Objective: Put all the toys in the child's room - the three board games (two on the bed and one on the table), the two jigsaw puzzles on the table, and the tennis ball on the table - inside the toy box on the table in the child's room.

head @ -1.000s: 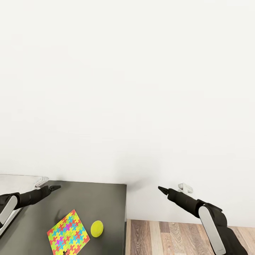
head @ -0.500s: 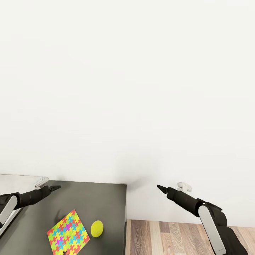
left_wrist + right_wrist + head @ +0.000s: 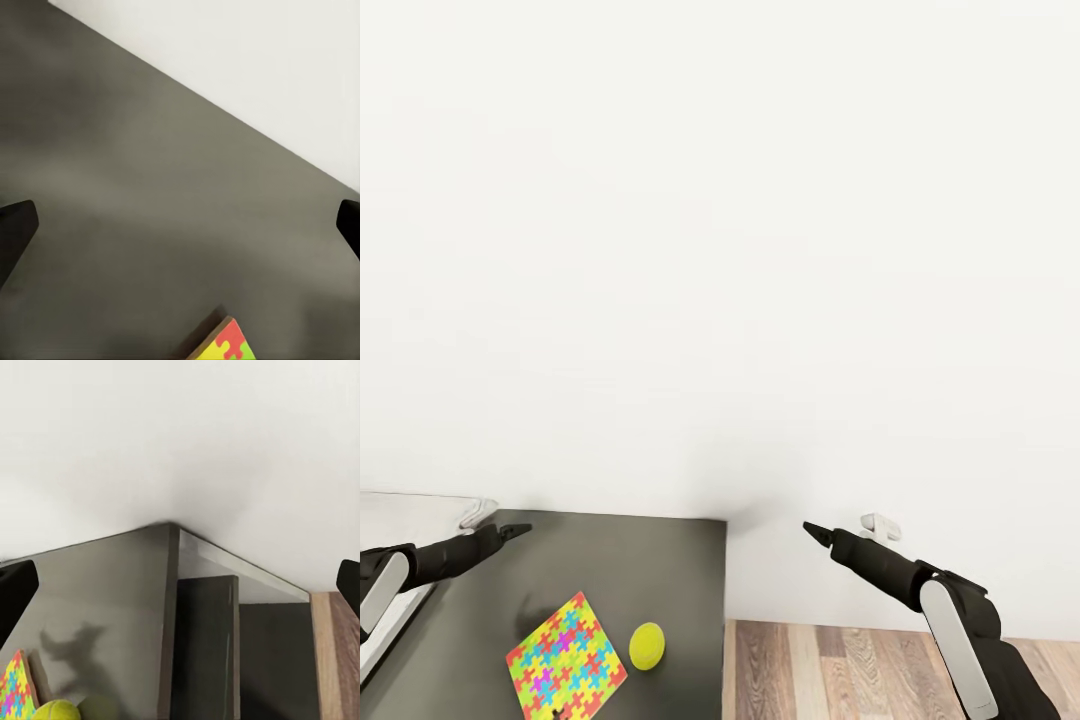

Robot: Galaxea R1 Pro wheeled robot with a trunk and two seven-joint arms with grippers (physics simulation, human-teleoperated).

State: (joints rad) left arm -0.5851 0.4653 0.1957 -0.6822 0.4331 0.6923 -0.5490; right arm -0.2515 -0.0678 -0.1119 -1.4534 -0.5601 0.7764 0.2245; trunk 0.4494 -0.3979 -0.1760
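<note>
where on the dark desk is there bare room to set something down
Bare: the dark desk between the wall and the puzzle, below the left tool. Crowded: the near part, where the puzzle lies close beside the ball. A narrow strip runs between the ball and the desk's right edge.

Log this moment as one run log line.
left end effector: open, above dark table | right end effector: open, off table edge | jigsaw puzzle and tennis ball: on table, untouched

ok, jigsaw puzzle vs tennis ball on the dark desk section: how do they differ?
The jigsaw puzzle is a flat square lying on the dark desk section; the tennis ball is round. The puzzle mixes yellow, blue, pink and green; the ball is plain yellow-green. The puzzle is clearly larger. Both sit side by side near the desk's right edge, ungrasped.
</note>
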